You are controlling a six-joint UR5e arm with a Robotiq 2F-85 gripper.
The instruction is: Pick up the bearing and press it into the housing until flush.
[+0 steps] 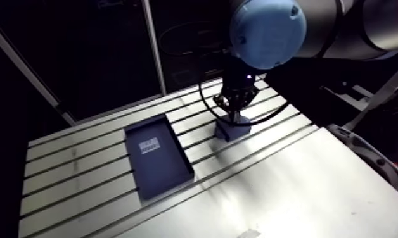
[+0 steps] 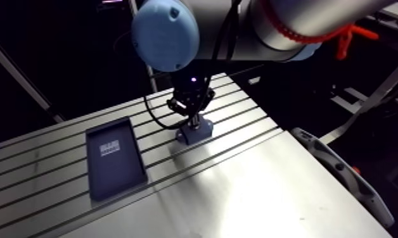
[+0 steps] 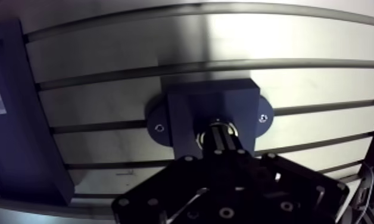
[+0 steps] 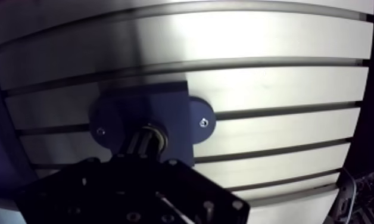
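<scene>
Bearing [image 3: 202, 135]: in the housing's [image 3: 183, 107] bore, under the gripper.
Gripper [image 3: 223, 137]: fingers clenched together, tips on the bearing.
Progress: picked and placed; press probably under way, flushness hidden.
Tray [image 1: 157, 155]: well apart from housing.

the arm [image 1: 360, 25] was a thick silver-grey tube with a round light-blue joint cap [image 1: 268, 31] on its end, smooth and slightly glossy. below it the wrist [image 1: 243, 79] was dark, with a small bluish light [image 1: 248, 77] glowing on it. the gripper [image 3: 219, 136] was black: a broad angular body [image 3: 225, 190] of flat links studded with small round screws [image 3: 267, 156], narrowing to two slim dark fingers [image 3: 211, 140]. a few screw heads shone pale.
</scene>
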